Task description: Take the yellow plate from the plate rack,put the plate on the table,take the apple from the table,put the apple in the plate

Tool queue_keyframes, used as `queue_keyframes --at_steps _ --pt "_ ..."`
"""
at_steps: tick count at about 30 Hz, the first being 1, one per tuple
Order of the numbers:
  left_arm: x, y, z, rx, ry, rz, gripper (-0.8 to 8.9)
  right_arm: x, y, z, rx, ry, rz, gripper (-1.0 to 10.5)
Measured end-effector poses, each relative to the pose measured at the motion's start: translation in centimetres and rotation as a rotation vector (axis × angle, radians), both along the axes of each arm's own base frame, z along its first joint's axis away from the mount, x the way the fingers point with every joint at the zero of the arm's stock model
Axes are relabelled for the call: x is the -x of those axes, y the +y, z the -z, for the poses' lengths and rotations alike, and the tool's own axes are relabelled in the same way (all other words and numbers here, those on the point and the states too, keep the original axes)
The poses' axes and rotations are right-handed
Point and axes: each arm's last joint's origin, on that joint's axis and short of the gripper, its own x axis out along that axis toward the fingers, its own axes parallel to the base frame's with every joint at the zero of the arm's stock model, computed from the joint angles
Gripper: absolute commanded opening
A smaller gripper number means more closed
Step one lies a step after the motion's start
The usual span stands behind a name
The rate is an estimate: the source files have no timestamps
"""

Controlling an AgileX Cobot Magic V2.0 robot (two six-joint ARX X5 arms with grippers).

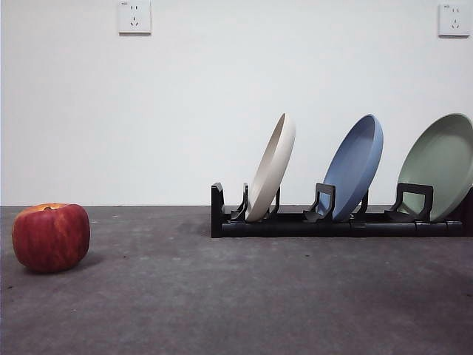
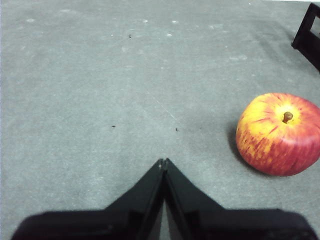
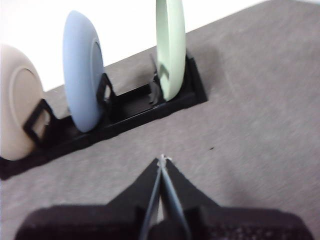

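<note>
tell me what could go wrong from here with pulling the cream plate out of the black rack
1. The cream yellowish round plate leans in the long black plastic rack close to the blue plate; lifting it at an angle could knock that neighbour.
2. The right gripper is shut and must open first.
3. The blocky red apple may roll if nudged.

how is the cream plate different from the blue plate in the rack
The cream plate is off-white; the blue plate is dusty blue. In the front view the cream plate sits in the rack's leftmost slot, the blue plate in the middle one. The cream plate shows nearly edge-on there; the blue plate shows more of its face. Both stand on edge, leaning the same way.
</note>
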Motion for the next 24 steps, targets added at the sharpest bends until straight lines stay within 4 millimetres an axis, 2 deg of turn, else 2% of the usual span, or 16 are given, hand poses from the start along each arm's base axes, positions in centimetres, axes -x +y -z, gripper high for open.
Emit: queue_keyframes --at_steps 4,8,13,18,24 --pt "0.0 0.0 -0.5 0.022 -0.008 0.000 -0.03 0.3 0.0 -1.3 -0.066 -0.017 -0.003 -0.1" --pt "-0.1 -0.4 -3.9 0.107 -0.116 0.101 -0.05 1.2 0.2 -4.6 -0.114 -0.043 -0.045 -0.1" --pt "-0.4 -0.5 -6.6 0.129 -0.133 0.134 -0.05 1.4 0.4 -7.0 -0.135 0.008 -0.102 -0.1" --pt "-1.2 -0.7 -9.4 0.151 -0.138 0.215 -0.05 1.2 0.5 -9.6 -0.146 0.089 -0.162 -0.1" --pt "-2.6 -1.0 -12.5 0.193 -0.113 0.316 -0.03 0.3 0.7 -13.2 -0.076 0.202 -0.227 -0.1"
